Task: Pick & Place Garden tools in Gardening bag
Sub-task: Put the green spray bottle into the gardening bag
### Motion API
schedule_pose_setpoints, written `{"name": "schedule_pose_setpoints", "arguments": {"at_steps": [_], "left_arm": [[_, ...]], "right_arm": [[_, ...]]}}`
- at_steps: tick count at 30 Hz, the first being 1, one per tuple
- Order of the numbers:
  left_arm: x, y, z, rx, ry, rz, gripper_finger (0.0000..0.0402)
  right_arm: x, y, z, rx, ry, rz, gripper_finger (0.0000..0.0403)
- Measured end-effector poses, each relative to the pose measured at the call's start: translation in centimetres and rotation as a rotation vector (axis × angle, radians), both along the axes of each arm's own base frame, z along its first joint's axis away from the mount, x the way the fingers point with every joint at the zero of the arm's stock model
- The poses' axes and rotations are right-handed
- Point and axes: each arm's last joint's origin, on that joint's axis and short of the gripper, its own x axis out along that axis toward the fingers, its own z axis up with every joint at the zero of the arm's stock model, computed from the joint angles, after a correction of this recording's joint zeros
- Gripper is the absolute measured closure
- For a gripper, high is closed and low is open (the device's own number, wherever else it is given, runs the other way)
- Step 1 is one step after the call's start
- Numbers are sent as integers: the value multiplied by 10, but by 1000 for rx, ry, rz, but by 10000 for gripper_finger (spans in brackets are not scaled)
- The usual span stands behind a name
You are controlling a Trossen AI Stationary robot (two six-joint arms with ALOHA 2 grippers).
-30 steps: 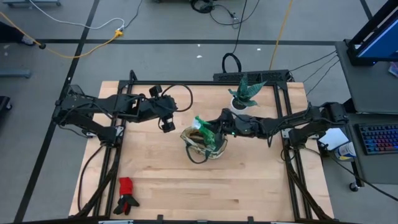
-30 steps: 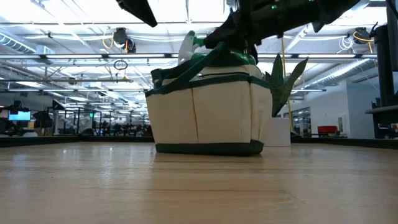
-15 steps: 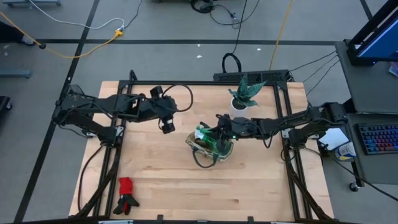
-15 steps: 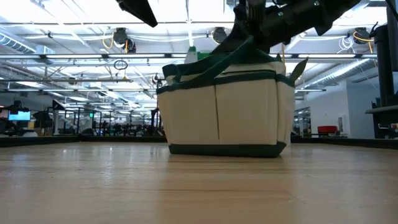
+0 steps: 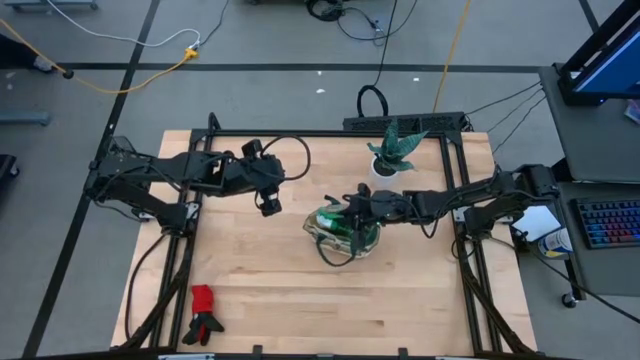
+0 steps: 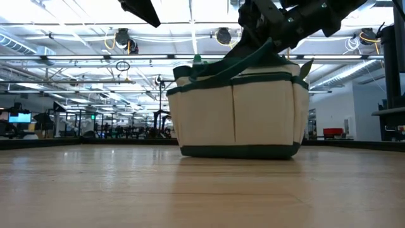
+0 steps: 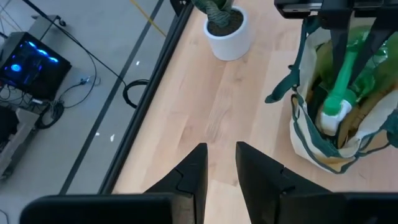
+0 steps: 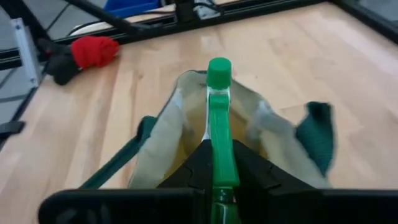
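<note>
the right pincer (image 8: 214, 163) is clamped on the green spray bottle (image 8: 219, 118), holding it inside the open gardening bag (image 5: 340, 229) mid-bench (image 5: 260, 290). the left pincer (image 7: 221, 163) hovers nearby, narrowly parted and empty. red-and-black gloves (image 5: 204, 312) lie at the bench's near-left corner.

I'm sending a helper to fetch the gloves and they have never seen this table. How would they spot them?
Start at the wooden table and go to the corner on the left arm's side, farthest from the potted plant. The gloves lie there alone, well apart from the gardening bag at the table's middle. They are the only red-and-black thing on the wood.
</note>
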Motion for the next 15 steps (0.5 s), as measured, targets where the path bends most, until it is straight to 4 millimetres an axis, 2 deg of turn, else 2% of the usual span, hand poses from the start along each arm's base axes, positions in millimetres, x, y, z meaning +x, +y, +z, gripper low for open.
{"name": "schedule_pose_setpoints", "arguments": {"at_steps": [11, 15], "left_arm": [[0, 0, 0, 0, -3, 0, 314], [0, 0, 0, 0, -3, 0, 314]], "right_arm": [[13, 2, -19, 18, 11, 22, 368], [14, 2, -19, 19, 2, 23, 371]]}}
